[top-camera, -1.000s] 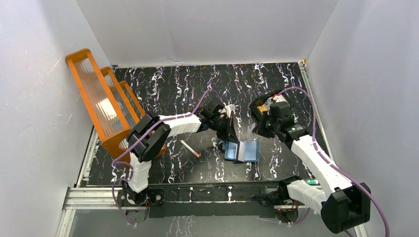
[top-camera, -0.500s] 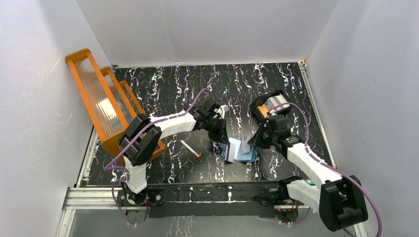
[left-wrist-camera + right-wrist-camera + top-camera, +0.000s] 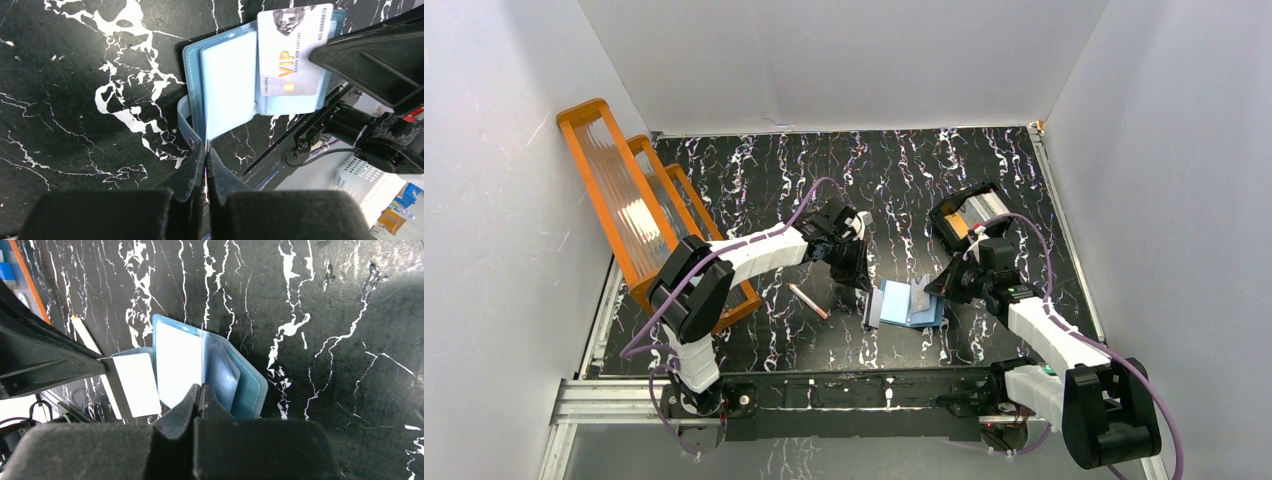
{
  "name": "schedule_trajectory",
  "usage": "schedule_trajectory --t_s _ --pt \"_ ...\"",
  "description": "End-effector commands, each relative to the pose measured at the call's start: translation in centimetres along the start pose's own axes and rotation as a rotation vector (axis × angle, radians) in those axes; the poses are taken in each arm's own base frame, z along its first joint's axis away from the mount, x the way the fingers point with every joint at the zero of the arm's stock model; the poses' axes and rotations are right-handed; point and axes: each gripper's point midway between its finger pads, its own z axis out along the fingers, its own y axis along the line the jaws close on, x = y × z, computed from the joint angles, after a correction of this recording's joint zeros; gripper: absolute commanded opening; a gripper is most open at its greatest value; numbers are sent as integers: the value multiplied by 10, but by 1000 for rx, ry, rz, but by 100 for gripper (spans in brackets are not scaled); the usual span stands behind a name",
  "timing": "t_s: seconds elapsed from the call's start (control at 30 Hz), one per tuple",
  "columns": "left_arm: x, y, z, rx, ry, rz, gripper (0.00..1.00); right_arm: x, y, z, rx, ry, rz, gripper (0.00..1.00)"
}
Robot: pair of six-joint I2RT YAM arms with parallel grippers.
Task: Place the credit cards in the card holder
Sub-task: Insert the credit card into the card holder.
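Since a second ago the right gripper (image 3: 932,291) has come down beside the black tray (image 3: 944,222) to the card holder (image 3: 902,305), which then stood in a V and now lies nearly flat. Top view: the holder lies between the two grippers, with the left gripper (image 3: 865,292) at its left edge and the right gripper over its right half, a silver credit card (image 3: 921,292) at its tips; further cards (image 3: 976,212) sit in the tray beyond the right gripper; a pink stick (image 3: 808,300) lies just left of the left gripper. Left wrist view: jaws closed on a thin card, seen edge-on; pale blue pages lie open ahead of the tips, the snap tab (image 3: 186,125) just left of them; the other card stands face-on beyond, overlapping the far page, whether inserted cannot be told. Right wrist view: jaws closed on the card, edge-on directly ahead of the tips, over the holder's middle; a white card with a dark stripe stands to the left, pinched by the left gripper
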Motion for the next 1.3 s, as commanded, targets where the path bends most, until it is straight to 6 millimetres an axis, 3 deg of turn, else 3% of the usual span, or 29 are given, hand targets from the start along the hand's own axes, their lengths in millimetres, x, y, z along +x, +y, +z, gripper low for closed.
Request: schedule_trajectory --t_s 0.0,0.67,0.9,0.97,1.27 --pt "6 5 -7 -16 14 1 0 -12 19 -8 -91 -58 -39 0" --pt "9 9 -4 -26 20 -19 0 12 5 -7 -50 18 14 0" --pt "12 13 -1 -35 25 -27 0 12 2 -4 -37 21 44 0" --pt "13 14 0 -37 27 -28 0 26 -6 0 -35 51 56 0" --pt "15 19 4 -48 38 -33 0 36 -9 8 -80 60 63 0"
